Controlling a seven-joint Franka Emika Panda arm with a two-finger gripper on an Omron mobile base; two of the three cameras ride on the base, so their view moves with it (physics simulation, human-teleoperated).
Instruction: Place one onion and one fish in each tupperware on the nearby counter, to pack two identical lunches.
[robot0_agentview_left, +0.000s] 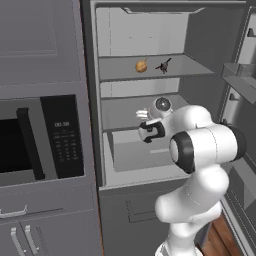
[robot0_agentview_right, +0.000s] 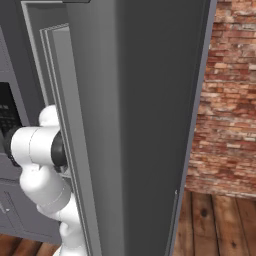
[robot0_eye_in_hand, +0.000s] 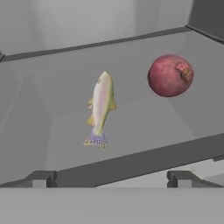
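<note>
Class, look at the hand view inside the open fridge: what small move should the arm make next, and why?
Probably ease the open gripper forward and slightly left toward the pale yellowish fish lying on the grey fridge shelf. The fish lies ahead of the fingertips, untouched, with the round dark red fruit apart on its right, so reaching it looks unobstructed.

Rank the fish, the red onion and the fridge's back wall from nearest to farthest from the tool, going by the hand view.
1. Fish: lying on the shelf floor, just left of centre, closest to the tool.
2. Red onion: farther back, to the right.
3. Back wall: behind both, beyond the shelf's rear edge.
</note>
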